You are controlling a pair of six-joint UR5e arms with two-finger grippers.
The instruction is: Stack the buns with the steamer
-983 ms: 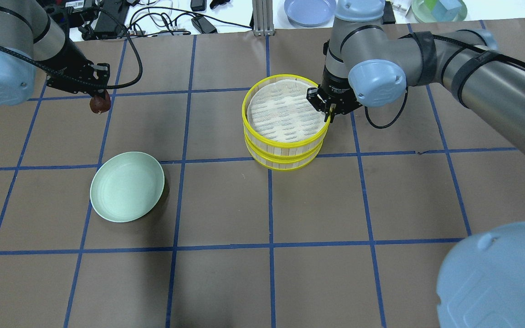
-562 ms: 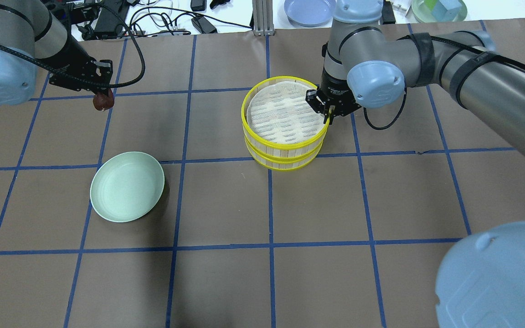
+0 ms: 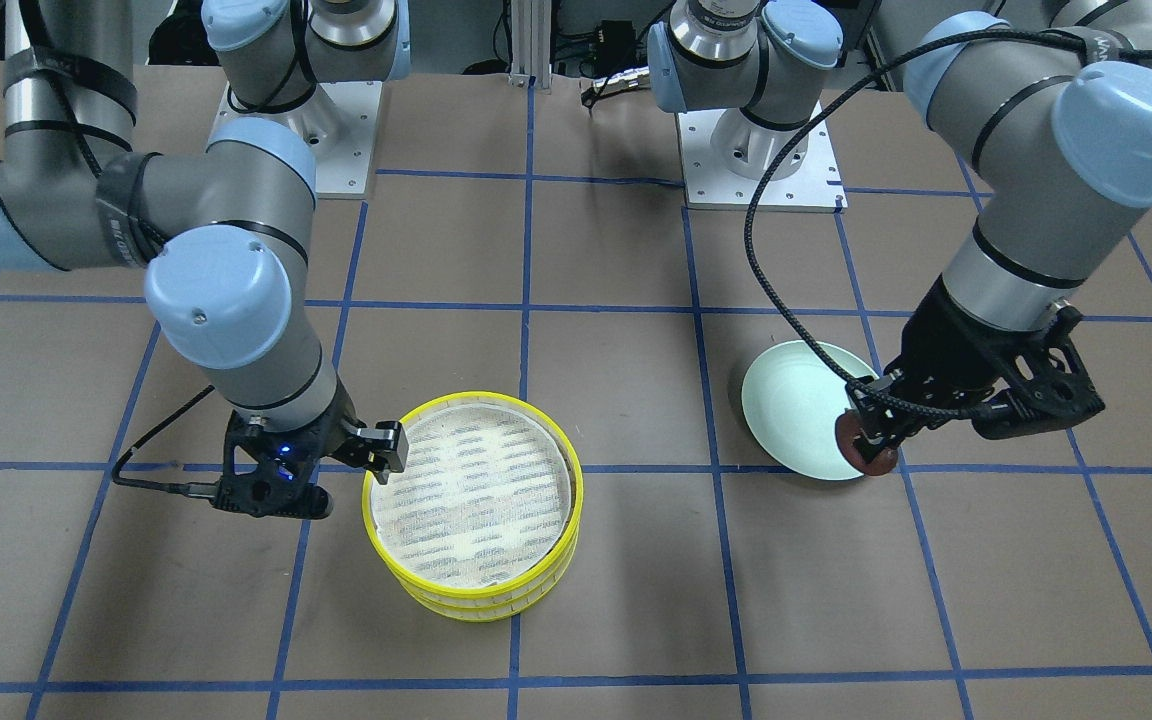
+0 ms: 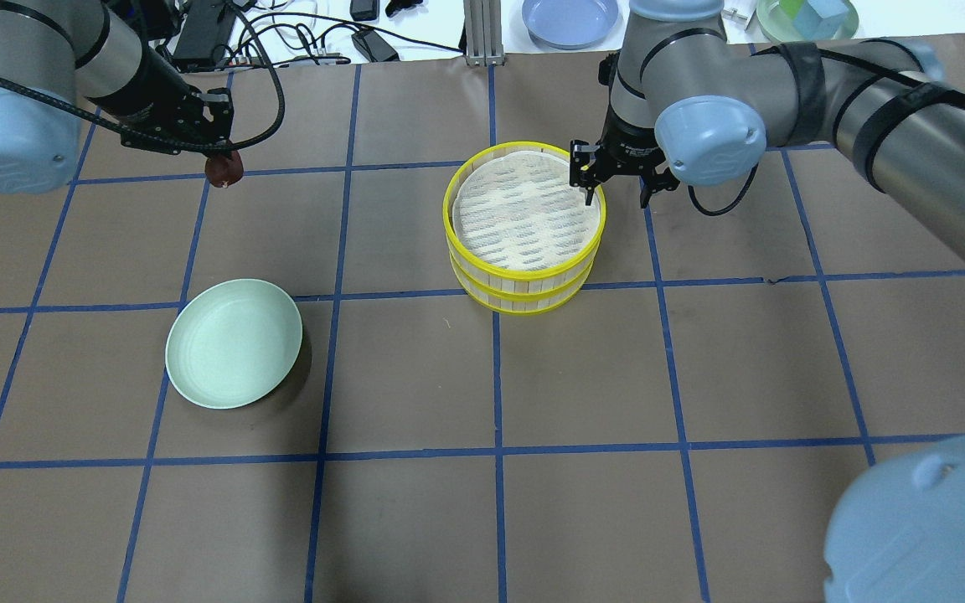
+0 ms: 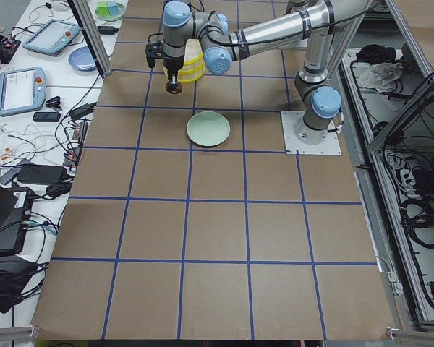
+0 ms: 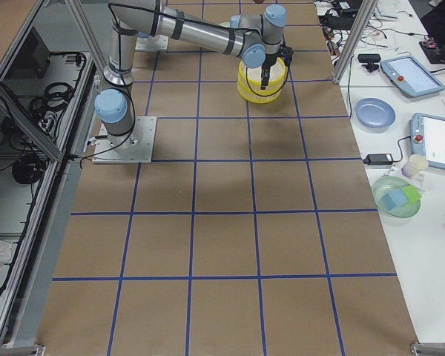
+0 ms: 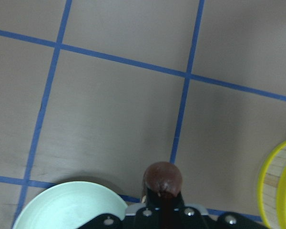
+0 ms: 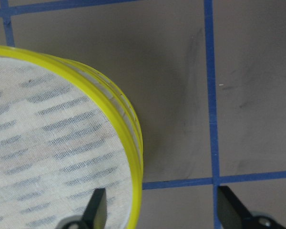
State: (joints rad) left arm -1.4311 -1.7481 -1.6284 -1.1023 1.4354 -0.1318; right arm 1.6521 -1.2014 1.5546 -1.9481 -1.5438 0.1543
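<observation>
Where the overhead camera looks down, the left gripper (image 4: pixel 221 157) is closed on the dark reddish-brown bun (image 4: pixel 224 171). It holds the bun over a blue tape line (image 4: pixel 307 170) at the far left of the counter (image 4: pixel 415 519), well apart from the pale green plate (image 4: pixel 234 343) nearer the robot. The right gripper (image 4: pixel 615 191) stands open at the far right edge of the steamer (image 4: pixel 524 285), two yellow-rimmed tiers stacked, with a white cloth (image 4: pixel 524 213) lining the top one.

From across the counter, the bun (image 3: pixel 850 440) overlaps the plate's edge (image 3: pixel 786 380); it looks lifted clear, though the height is hard to judge.

The left wrist camera shows the bun (image 7: pixel 162 177) poking out beyond the closed fingers, the plate (image 7: pixel 69 205) at lower left, the steamer's rim (image 7: pixel 263 186) at right.

The right wrist camera shows the fingertips (image 8: pixel 96 207) set wide apart, one over the cloth, the other outside the rim over bare counter, grasping nothing.
</observation>
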